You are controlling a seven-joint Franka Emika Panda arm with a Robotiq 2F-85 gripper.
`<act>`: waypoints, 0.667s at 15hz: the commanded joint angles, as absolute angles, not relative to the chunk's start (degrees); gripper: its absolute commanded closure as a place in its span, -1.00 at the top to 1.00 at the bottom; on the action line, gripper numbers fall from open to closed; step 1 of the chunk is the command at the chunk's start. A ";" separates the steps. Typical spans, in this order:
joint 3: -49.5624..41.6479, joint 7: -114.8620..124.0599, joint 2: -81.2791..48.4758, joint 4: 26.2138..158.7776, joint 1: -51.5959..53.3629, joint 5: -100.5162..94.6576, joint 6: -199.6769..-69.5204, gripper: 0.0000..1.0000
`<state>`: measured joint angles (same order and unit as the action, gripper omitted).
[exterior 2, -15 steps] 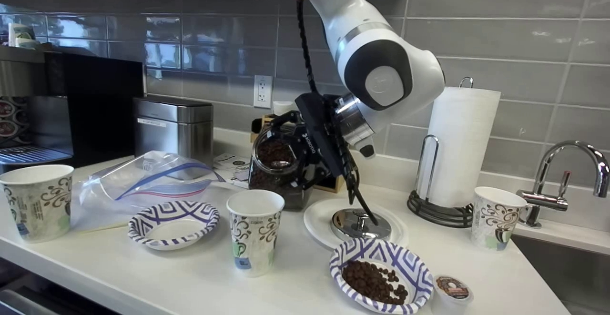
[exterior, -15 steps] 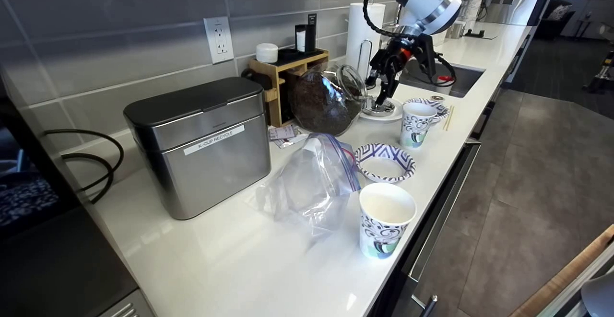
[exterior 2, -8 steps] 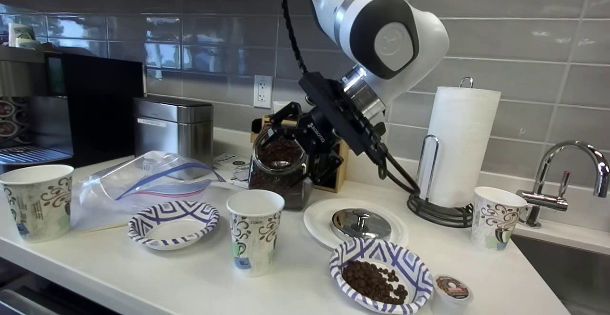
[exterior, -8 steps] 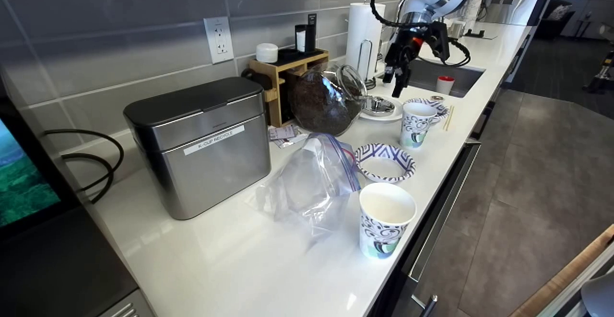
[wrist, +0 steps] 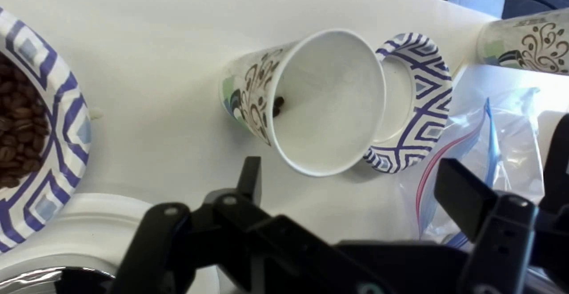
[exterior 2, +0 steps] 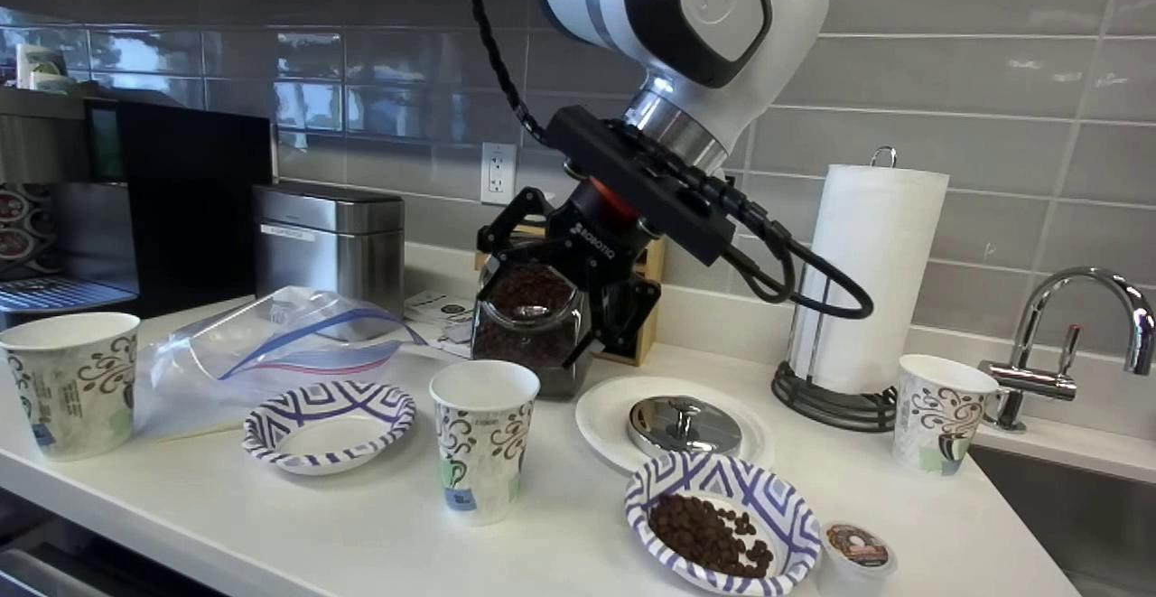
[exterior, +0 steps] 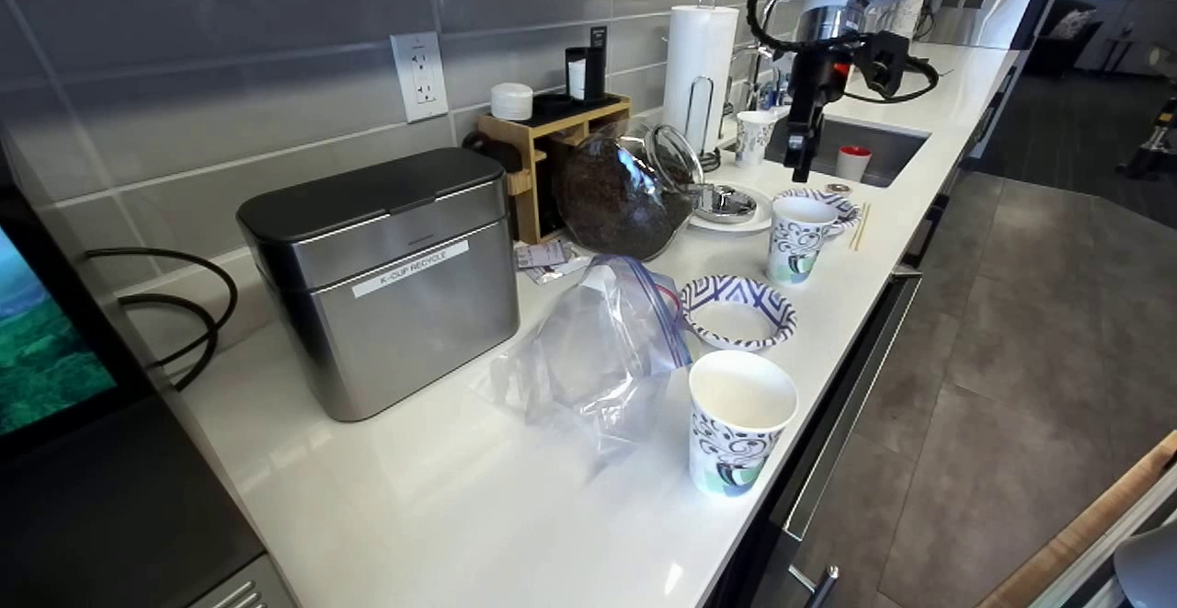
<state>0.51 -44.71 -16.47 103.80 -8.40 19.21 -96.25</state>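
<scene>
A black metal two-finger gripper (wrist: 353, 183) enters from the bottom of the wrist view, its jaws spread wide. Nearest to it, in the upper middle of that frame, is a tall white paper cup with brown swirls and green-and-blue print (wrist: 329, 102), standing upright on the glossy white counter (wrist: 155, 120) and apart from the fingers; a bit of dark brown coffee beans (wrist: 278, 106) shows inside (the rim hides the rest). Just right of the cup sits a shallow white paper bowl with a blue-purple geometric rim (wrist: 429, 89), and farther right a clear plastic zip bag (wrist: 518, 129). A matching bowl of brown beans (wrist: 73, 122) is cut off by the left edge. In an exterior view, a clear glass jar of beans (exterior 2: 519, 358) stands mid-frame behind the gripper, and a round chrome lid (exterior 2: 684, 430) rests on a white plate (exterior 2: 599, 421) at lower right of centre.
</scene>
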 commanded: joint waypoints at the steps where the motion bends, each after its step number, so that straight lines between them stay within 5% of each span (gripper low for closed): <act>1: -0.05 -46.21 -11.34 111.35 -7.72 16.57 -101.15 1.00; 10: -0.25 -45.41 -8.13 116.82 -7.24 15.66 -104.96 1.00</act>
<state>0.44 -45.46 -10.41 113.76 -8.25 16.93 -102.80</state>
